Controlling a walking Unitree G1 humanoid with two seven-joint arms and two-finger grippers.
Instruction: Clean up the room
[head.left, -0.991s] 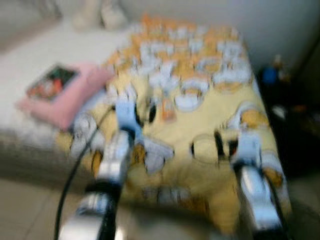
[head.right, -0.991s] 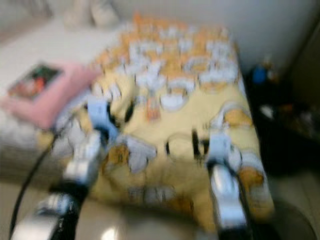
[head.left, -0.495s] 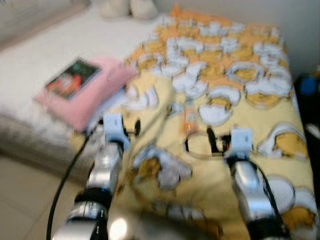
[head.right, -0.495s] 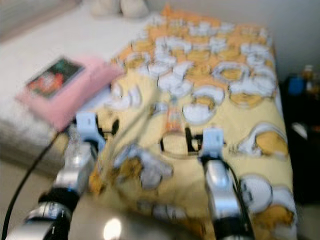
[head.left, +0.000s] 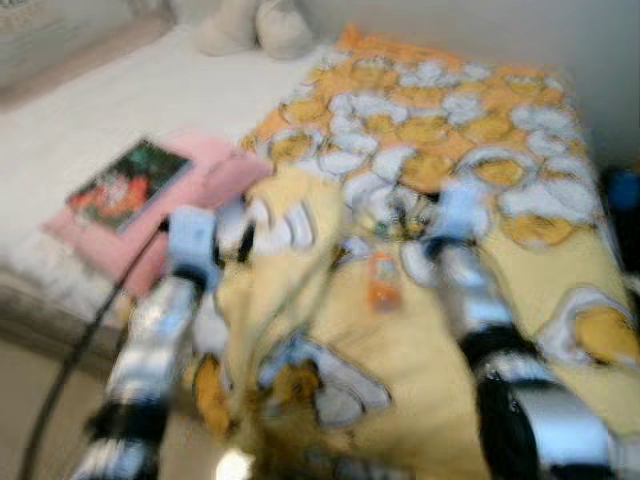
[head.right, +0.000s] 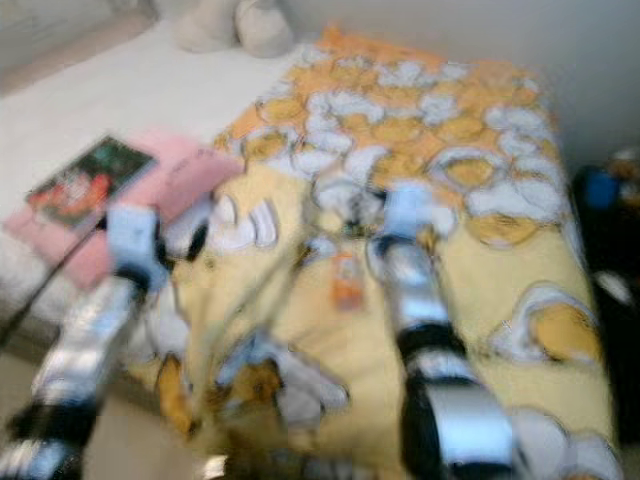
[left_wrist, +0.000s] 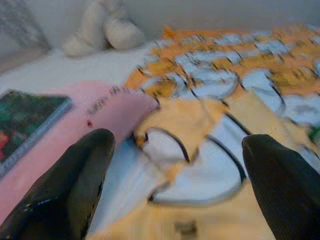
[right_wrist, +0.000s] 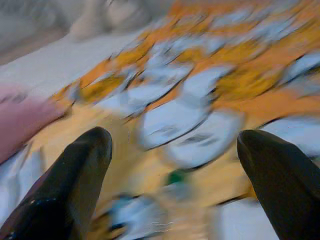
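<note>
A small orange object (head.left: 383, 282), blurred and not identifiable, is seen lying on the yellow blanket printed w/ white-and-orange cartoon shapes (head.left: 470, 150), roughly mid-bed, between the two arms. The blanket is spread over the right side of the bed, w/ a turned-back, rumpled edge toward the left.

The right gripper (right_wrist: 175, 150) is held above the blanket just beyond the orange object, over the patterned area; in the right wrist view its two black fingers (right_wrist: 80, 175) are seen spread wide apart w/ nothing between them, and a small green spot is glimpsed on the fabric below. The left gripper (left_wrist: 180, 175) is held over the folded blanket edge, near the pink pillow; its fingers (left_wrist: 70, 185) are likewise spread wide, nothing gripped.

A pink soft pillow (head.left: 215, 180) is lying on the white bed sheet (head.left: 120, 110) just left of the blanket edge, and a dark green book w/ a red-and-white cover picture (head.left: 128, 185) is resting on top of it. Two cream plush shapes (head.left: 255, 25) are seen at the head of the bed, against the wall. A blue item (head.left: 622, 185) is visible beside the bed on the far right, too blurred to tell. All views are motion-blurred.
</note>
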